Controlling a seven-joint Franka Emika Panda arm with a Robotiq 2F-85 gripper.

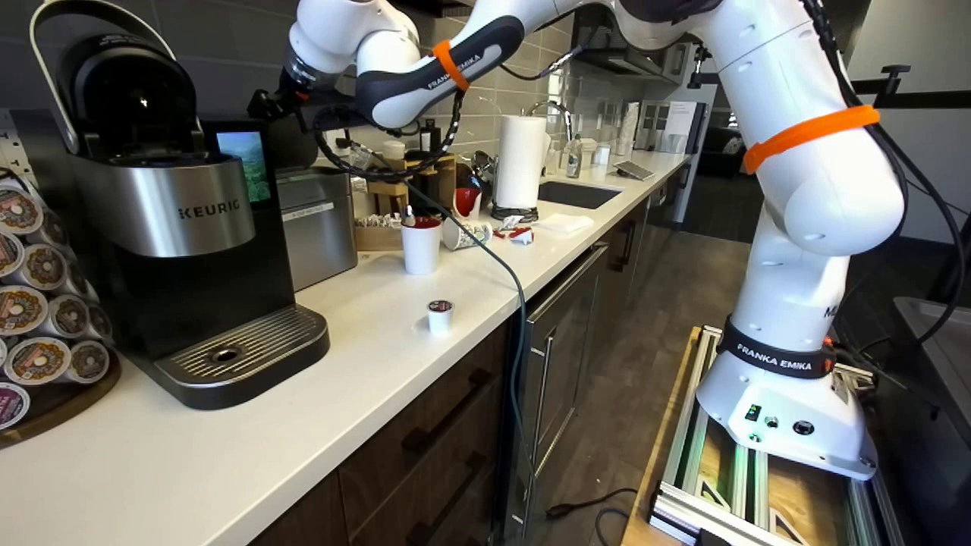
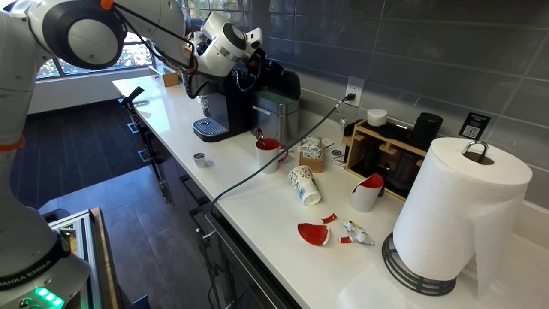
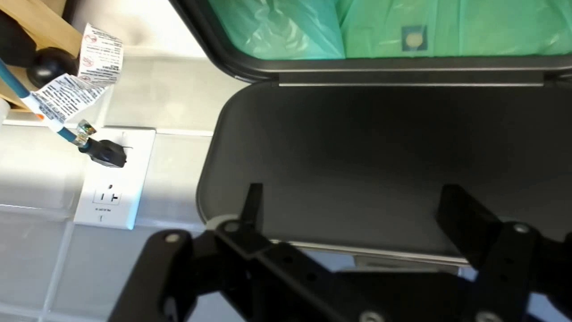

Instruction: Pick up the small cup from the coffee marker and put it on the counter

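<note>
While an exterior view has coffee pods [image 1: 38,299] piled at the far left of the bench [image 1: 303,417], just beside them stands the coffee machine [image 1: 159,205], its head raised. Next comes a grey box [image 1: 315,227], seen there from outside; the wrist view looks down at a slant on the green plastic [image 3: 286,31] inside and the open dark lid [image 3: 335,134]. In front of that lid the hand [image 3: 353,190] stands wide, the lid showing through its gap, a detail too dark to read in both exterior views. Right of the box, in an exterior view, the small cup [image 1: 440,320] stands upright on the bench near its front edge, apart from the coffee machine; only the two exterior views show it. Behind it is a white mug [image 1: 421,250] with a red inside, and farther right a paper towel roll [image 1: 518,167].
</note>
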